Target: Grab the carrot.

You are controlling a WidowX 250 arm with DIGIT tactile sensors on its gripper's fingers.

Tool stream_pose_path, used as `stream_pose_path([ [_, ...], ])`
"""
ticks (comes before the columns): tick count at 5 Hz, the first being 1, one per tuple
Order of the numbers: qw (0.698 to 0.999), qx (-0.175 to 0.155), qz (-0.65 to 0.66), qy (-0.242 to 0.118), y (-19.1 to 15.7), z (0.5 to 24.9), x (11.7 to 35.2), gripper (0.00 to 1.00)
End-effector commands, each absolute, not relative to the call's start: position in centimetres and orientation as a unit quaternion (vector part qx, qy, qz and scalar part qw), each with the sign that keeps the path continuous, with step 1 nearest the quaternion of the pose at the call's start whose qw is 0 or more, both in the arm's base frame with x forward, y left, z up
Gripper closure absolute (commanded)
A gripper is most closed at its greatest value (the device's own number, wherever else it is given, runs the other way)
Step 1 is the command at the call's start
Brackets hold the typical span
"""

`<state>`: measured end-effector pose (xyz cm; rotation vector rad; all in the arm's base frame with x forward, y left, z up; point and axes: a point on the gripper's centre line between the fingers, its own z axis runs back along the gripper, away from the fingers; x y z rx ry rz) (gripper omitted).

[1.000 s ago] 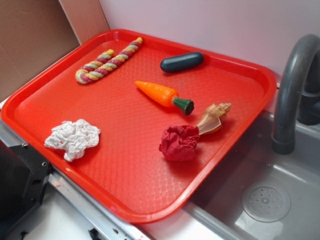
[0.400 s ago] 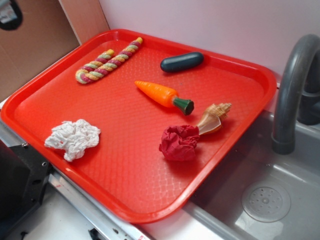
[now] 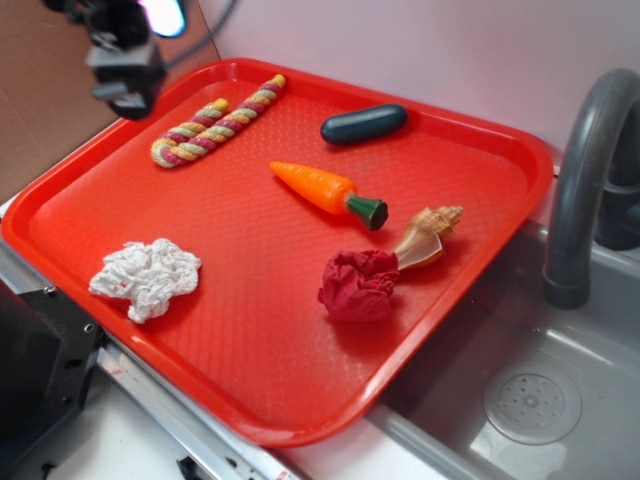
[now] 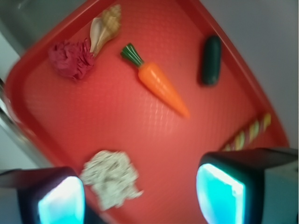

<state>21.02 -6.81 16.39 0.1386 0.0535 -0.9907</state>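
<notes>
- Right now the hand (image 3: 128, 75) hangs high over the far left corner of the red tray (image 3: 60, 215), well apart from everything on it.
- Its two fingers (image 4: 219, 193) stand apart in the wrist view, with nothing between them but bare tray and a crumpled white paper wad (image 4: 111, 178) below.
- Near the tray's middle lies the carrot (image 3: 325, 190), flat on its side, orange tip toward the twisted rope toy (image 3: 215, 122) and green cap toward the seashell (image 3: 428, 235).
- A dark green capsule toy (image 3: 364, 124) sits beyond the carrot, near but not touching; a crumpled red cloth (image 3: 357, 285) lies against the seashell, on the near side of the carrot.
- By my reading, this is the approach step: no contact made, the carrot not yet grabbed.
- The next move likely calls for travel across the tray to above the carrot, turning the fingers to straddle its body across the narrow width, then lowering.
- Glossy plastic and a taper suggest gripping near the thicker end, so it does not slip out.
</notes>
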Motion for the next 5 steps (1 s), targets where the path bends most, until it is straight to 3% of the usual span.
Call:
stream_pose_path([
  [1,0.808,0.114,-0.577,0.043,-8.7,11.8,24.3,0.0],
  [2,0.789,0.111,-0.6,0.067,-8.5,9.6,25.6,0.0],
  [3,0.777,0.088,-0.616,0.098,-7.9,7.1,26.0,0.0],
  [5,0.77,0.079,-0.621,0.123,-7.7,3.2,26.2,0.0],
])
